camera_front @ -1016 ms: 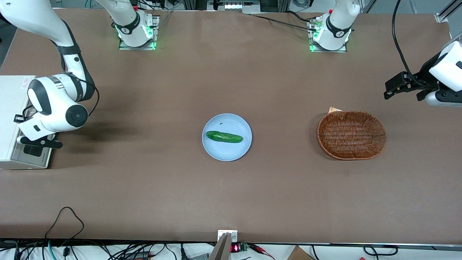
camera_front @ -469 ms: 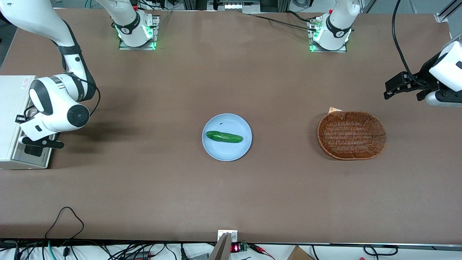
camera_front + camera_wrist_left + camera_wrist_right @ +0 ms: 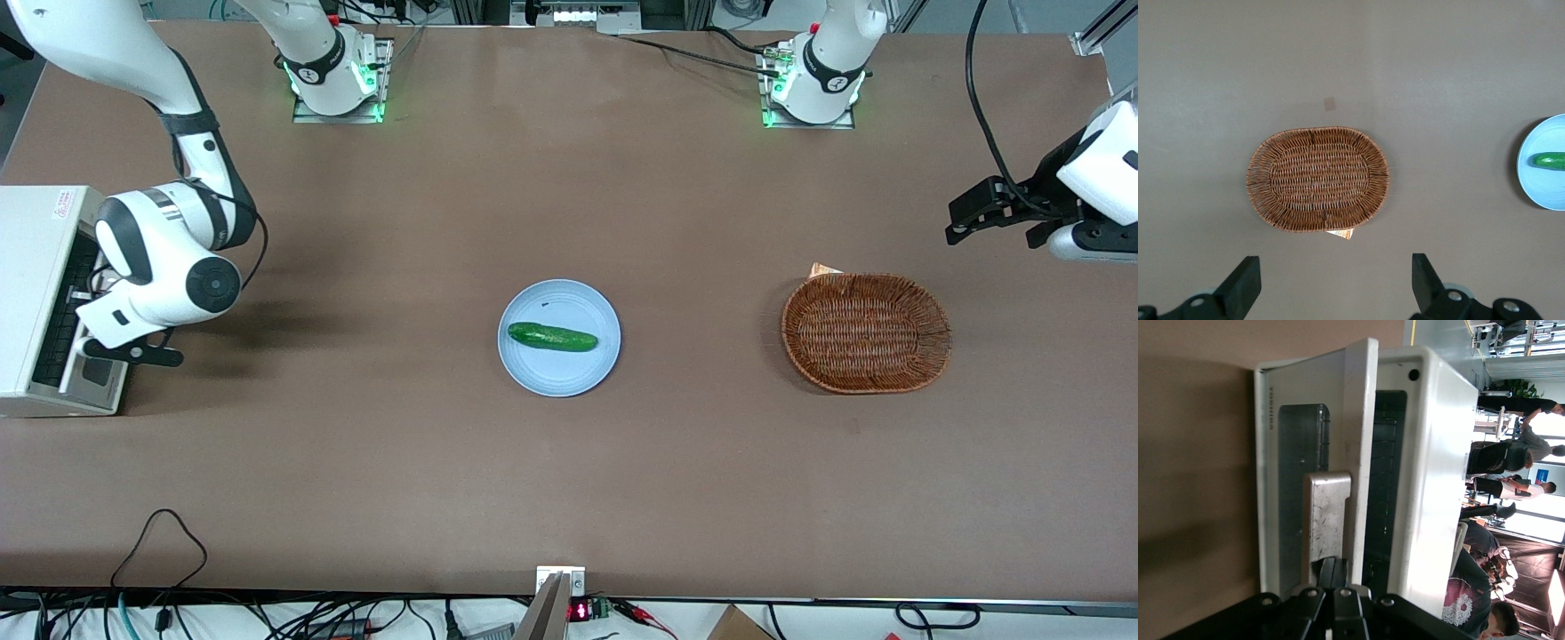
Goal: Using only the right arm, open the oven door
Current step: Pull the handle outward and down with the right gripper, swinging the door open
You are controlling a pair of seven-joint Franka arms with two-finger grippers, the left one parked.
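Note:
The cream-white toaster oven stands at the working arm's end of the table. Its oven door, grey-framed with a dark window, stands ajar, and dark rack bars show in the gap. The pale bar handle sits on the door's face. My right arm reaches to the oven front, and its black gripper is at the handle's end beside the door's free edge. The fingers lie pressed together with no gap. In the front view the gripper is mostly hidden under the wrist.
A light blue plate with a green cucumber sits mid-table. A brown wicker basket lies toward the parked arm's end; it also shows in the left wrist view. Cables run along the table edge nearest the front camera.
My right arm's wrist has moved away from the oven toward the table's middle. The oven door has swung from closed to ajar, and the dark rack now shows.

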